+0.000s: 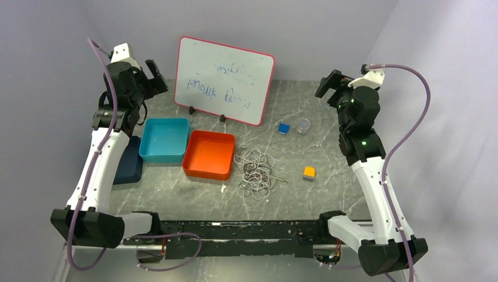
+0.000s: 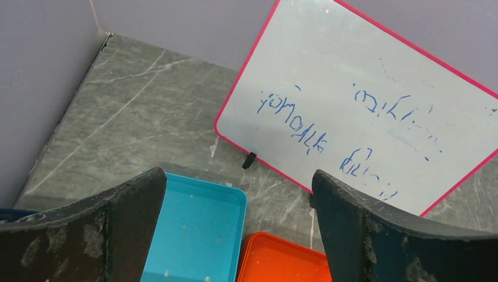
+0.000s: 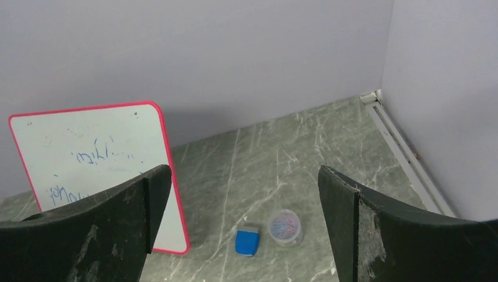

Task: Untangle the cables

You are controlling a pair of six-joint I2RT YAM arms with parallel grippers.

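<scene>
The left gripper and right gripper hang spread wide, empty; the cables lie tangled on the desk beside the orange tray.

The cables are showing white, dark and reddish strands; the table is showing grey-green marble with pale veins; the whiteboard is bearing a pink-red rim and blue scribbles.

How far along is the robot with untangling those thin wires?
Nothing looks done yet: the cables lie in one tangled heap just beside the orange tray. Nothing is in hand either; the left gripper and right gripper are both open, empty and raised near the back, well away from the heap. The whole untangling is left.
</scene>
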